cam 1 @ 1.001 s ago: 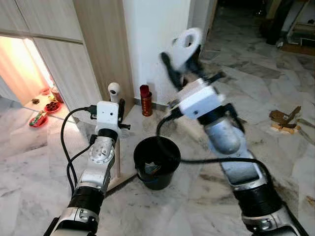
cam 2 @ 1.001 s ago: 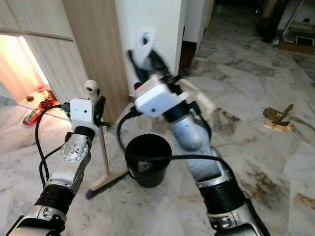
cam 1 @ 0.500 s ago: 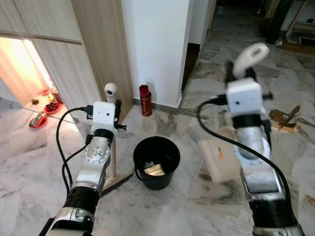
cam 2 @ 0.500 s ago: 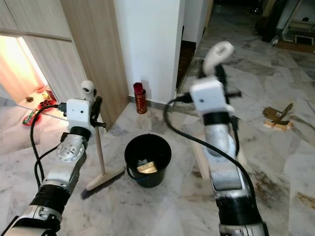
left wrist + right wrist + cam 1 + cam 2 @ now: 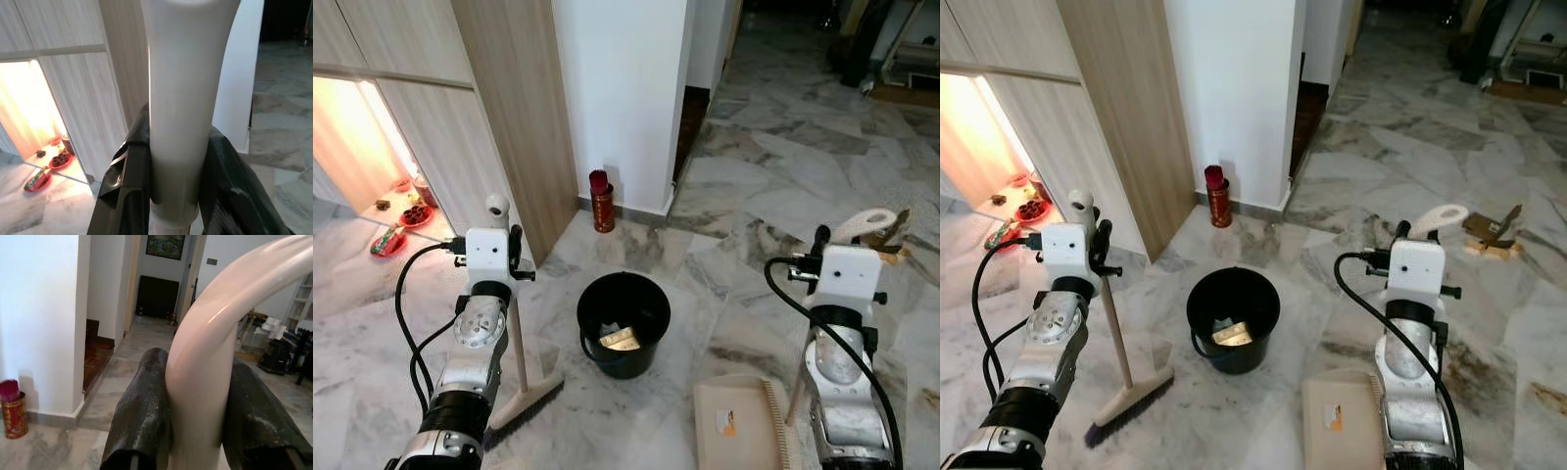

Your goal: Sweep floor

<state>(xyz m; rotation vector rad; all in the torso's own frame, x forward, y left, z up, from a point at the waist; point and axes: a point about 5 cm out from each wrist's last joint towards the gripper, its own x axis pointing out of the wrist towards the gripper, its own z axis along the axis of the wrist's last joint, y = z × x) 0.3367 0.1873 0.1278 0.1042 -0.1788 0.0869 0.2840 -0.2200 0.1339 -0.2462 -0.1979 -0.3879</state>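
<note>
Left gripper pinching the upright broom handle, bristles resting on the marble floor, black bucket with scraps just beside, beige dustpan flat on the floor, right gripper clamped on its handle.

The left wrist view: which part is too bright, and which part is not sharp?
Left wrist view: the lit opening in the wooden cabinet is overexposed, glowing orange-white; the white broom handle clamped in the left hand is so close that it looks soft and pale. Left eye view: the same opening glares, while the black bucket appears sharp.
</note>
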